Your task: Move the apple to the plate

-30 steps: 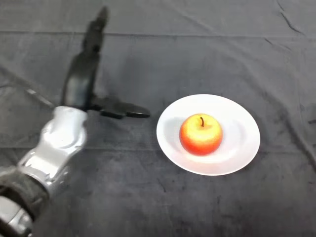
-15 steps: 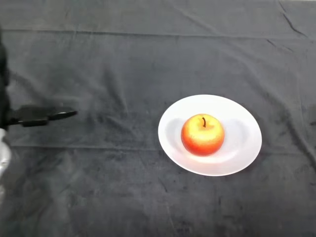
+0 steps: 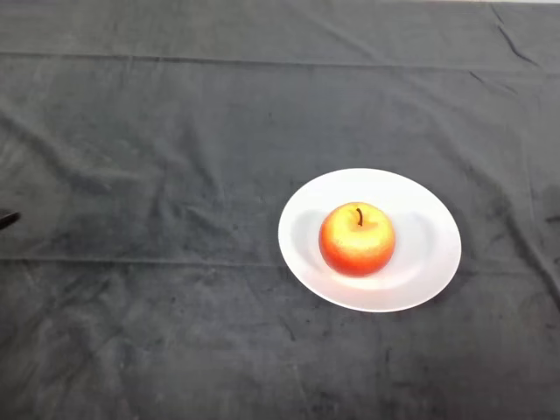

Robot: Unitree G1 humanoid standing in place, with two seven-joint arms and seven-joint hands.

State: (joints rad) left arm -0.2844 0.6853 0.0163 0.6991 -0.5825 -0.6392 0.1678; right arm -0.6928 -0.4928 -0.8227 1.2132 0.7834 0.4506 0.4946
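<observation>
A red and yellow apple (image 3: 356,239) stands upright, stem up, in the middle of a white plate (image 3: 430,223) right of centre on the dark cloth. Only a small black tip of my left hand (image 3: 5,220) shows at the far left edge of the head view, well away from the plate. The rest of the hand and arm is out of view. Nothing touches the apple.
The dark cloth (image 3: 175,131) covers the whole table, with creases and a fold line near the back.
My left arm has drawn back to the left, out of the view; only a tip of the hand is left at the edge. The apple and plate have not moved.
</observation>
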